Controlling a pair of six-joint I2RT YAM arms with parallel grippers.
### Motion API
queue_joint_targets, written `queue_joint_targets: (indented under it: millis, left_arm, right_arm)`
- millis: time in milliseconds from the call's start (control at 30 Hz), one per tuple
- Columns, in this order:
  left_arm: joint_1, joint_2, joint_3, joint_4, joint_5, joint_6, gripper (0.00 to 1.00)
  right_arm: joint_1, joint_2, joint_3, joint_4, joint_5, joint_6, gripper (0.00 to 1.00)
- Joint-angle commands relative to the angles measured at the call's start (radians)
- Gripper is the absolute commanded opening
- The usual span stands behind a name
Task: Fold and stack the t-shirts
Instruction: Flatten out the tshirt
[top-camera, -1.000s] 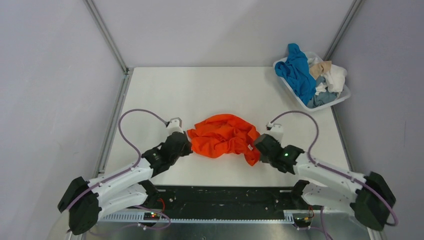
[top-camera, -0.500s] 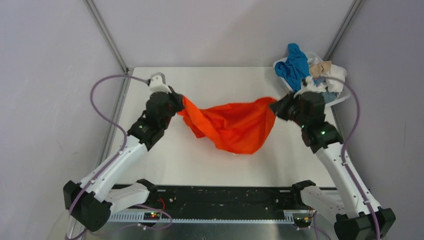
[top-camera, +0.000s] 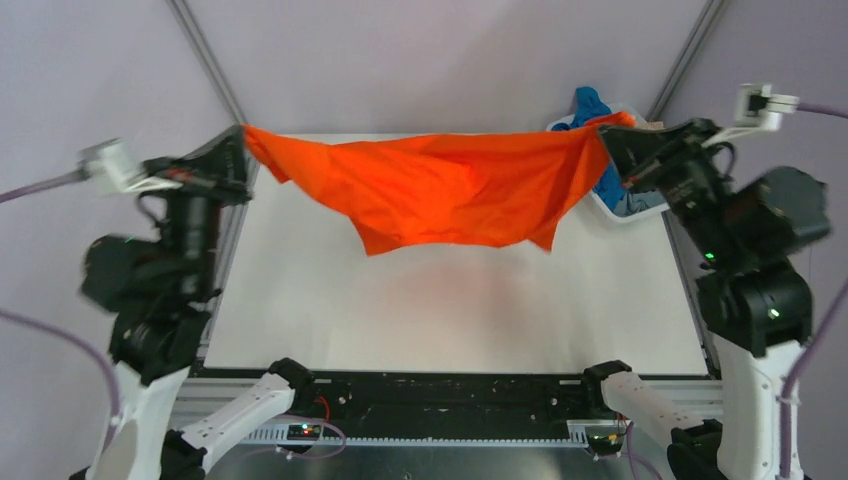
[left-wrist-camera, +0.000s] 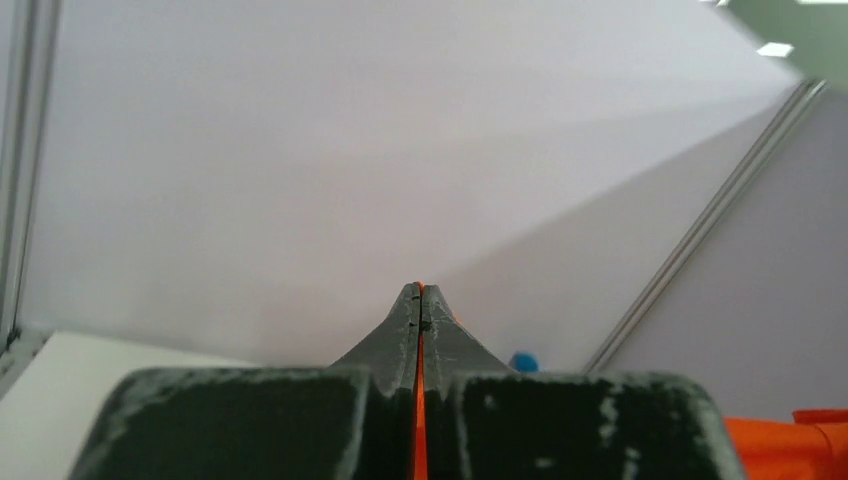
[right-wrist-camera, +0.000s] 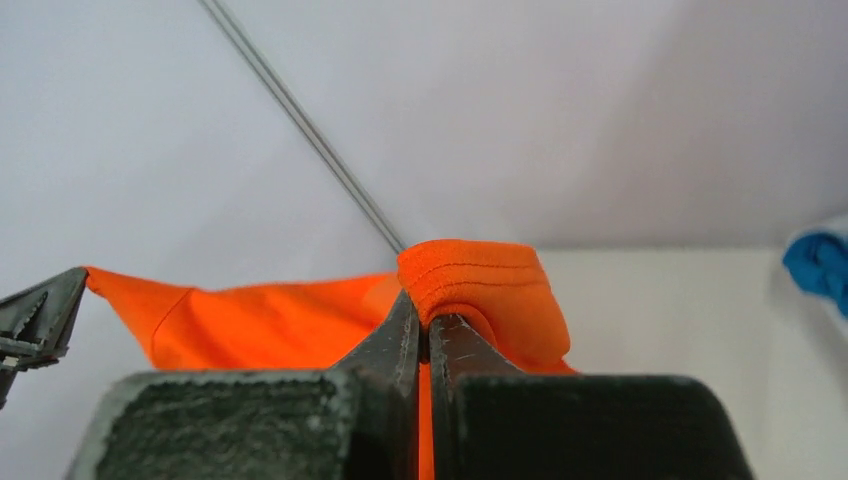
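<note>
Over the desk's far edge, the orange shirt hangs stretched between both grippers.
The left gripper is clamped on one end above the far left corner, and the right gripper on the other end by the far right corner. Each wrist view shows jaws pinched together on orange cloth. The top edge runs nearly taut, and the body sags in soft folds, clear of the desk. Behind its right end, a blue shirt shows in the basket.
</note>
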Motion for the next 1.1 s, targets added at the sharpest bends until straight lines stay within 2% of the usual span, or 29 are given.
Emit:
queue_joint_targets:
  millis: [0, 133, 300, 400, 500, 600, 733, 833, 900, 967, 1067]
  left_arm:
    - [0.008, -0.036, 0.098, -0.039, -0.019, 0.088, 0.0]
    - [0.007, -0.003, 0.164, -0.043, -0.025, 0.117, 0.0]
    - [0.011, 0.14, 0.233, -0.045, -0.104, 0.17, 0.0]
    - [0.072, 0.244, 0.248, -0.043, -0.107, 0.169, 0.0]
    - [0.195, 0.33, 0.277, -0.045, -0.019, 0.095, 0.0]
    - [0.33, 0.453, 0.352, -0.058, 0.12, 0.044, 0.0]
    - [0.427, 0.579, 0.556, -0.118, 0.234, -0.014, 0.0]
    - [0.456, 0.594, 0.665, -0.16, 0.262, -0.029, 0.0]
    - [0.465, 0.556, 0.643, -0.166, 0.269, -0.029, 0.0]
    - [0.464, 0.49, 0.553, -0.167, 0.261, -0.026, 0.0]
    - [0.465, 0.369, 0.294, -0.166, 0.221, -0.04, 0.0]
  right_arm:
    - [-0.002, -0.011, 0.162, -0.055, -0.009, -0.052, 0.0]
    - [-0.002, 0.037, 0.225, -0.045, -0.009, -0.056, 0.0]
    - [-0.003, 0.174, 0.243, 0.025, 0.001, -0.051, 0.0]
    - [-0.004, 0.257, 0.253, 0.083, 0.004, -0.061, 0.0]
    - [-0.006, 0.378, 0.301, 0.108, 0.035, -0.098, 0.0]
    - [-0.016, 0.494, 0.445, 0.073, 0.062, -0.119, 0.0]
    - [-0.02, 0.657, 0.709, -0.008, 0.046, -0.123, 0.0]
    - [-0.02, 0.712, 0.808, -0.055, 0.04, -0.116, 0.0]
    - [-0.022, 0.683, 0.769, -0.047, 0.046, -0.113, 0.0]
    - [-0.027, 0.625, 0.615, -0.026, 0.047, -0.109, 0.0]
    - [-0.043, 0.522, 0.422, -0.029, 0.015, -0.082, 0.0]
